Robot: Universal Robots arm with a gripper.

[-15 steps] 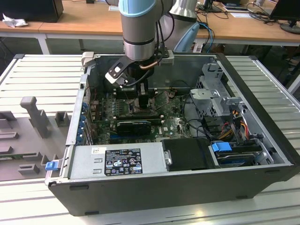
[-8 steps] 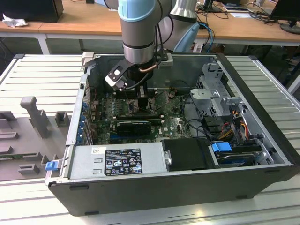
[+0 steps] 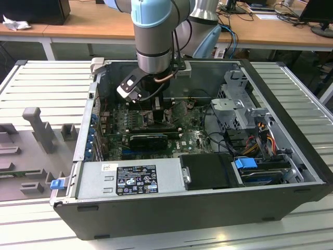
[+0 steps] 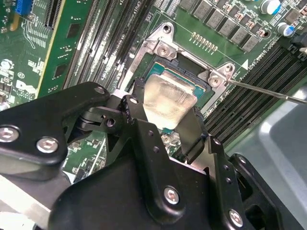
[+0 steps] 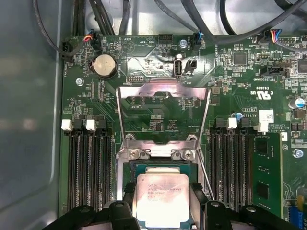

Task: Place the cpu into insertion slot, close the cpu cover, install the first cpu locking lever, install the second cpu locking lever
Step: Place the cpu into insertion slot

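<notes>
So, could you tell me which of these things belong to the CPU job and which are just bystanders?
Job: cpu, insertion slot, cpu cover, locking lever, gripper.
Bystanders: memory slots, coin battery, cables, power supply.

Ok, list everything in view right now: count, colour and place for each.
computer case: one, black, open on the slatted table
power supply: one, silver, case's near side in the exterior view
cpu: one, silvery, at the insertion slot
cpu cover: one, silvery, hinged open
coin battery: one, silver, on the green board
memory slots: several, black, flanking the insertion slot
arm: one, pale blue and grey, reaching into the case
pincer: one, black, shut on the cpu
</notes>
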